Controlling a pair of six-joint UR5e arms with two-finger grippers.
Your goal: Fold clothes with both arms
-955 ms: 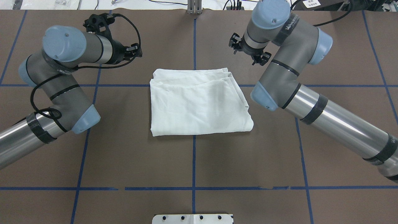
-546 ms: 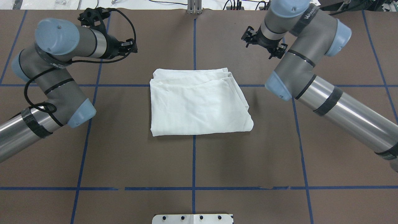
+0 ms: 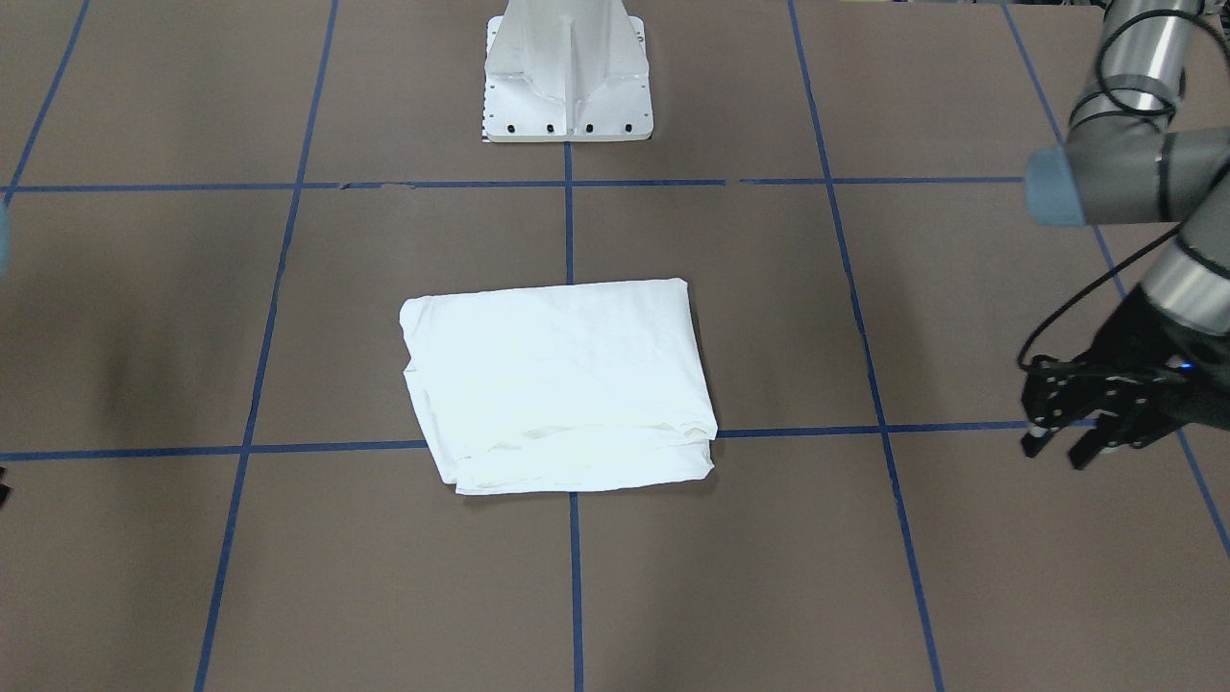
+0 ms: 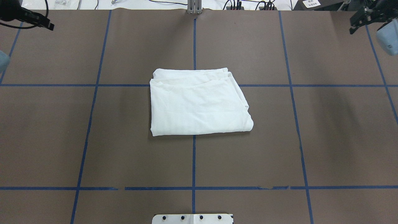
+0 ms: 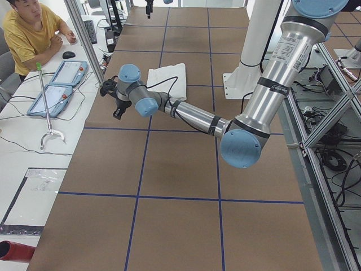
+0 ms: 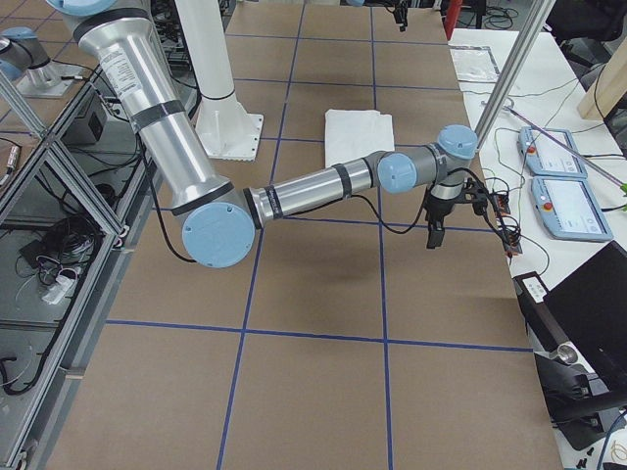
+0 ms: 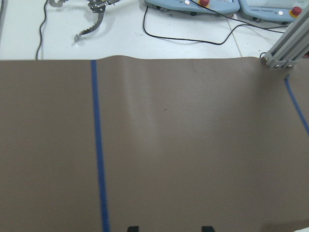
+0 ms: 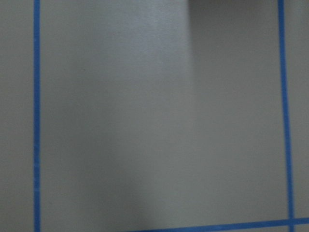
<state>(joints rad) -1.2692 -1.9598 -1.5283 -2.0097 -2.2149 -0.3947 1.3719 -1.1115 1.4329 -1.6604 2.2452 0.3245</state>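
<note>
The left gripper (image 3: 1062, 448) hangs over the far left part of the worktop (image 4: 124, 149), its two black fingers spread with a clear gap between them and nothing held. The left wrist view shows both fingertips apart at the bottom edge, above bare brown covering and one blue tape line. Behind it, the left arm (image 5: 192, 116) stretches out low across the surface with a black cable looped along its wrist.

The right gripper (image 4: 360, 21) sits at the far right corner, pointing downward above the covering near the worktop's edge. Its fingers are spread wide. Its wrist camera sees only brown covering and blue tape lines. The right arm (image 6: 313, 186) reaches out long from its base.

Both grippers are well apart from the white T-shirt (image 4: 199, 105), which lies folded into a rough rectangle at the middle of the worktop, across the crossing of two blue tape lines. Its stacked, layered edges face away from the robot; the smooth folded edge faces the white pedestal base (image 3: 567, 86). Nothing touches the shirt.

Beyond the far edge stands a white side table with two blue-rimmed pendants (image 5: 56, 84). A person in a yellow shirt (image 5: 25, 36) sits there.
</note>
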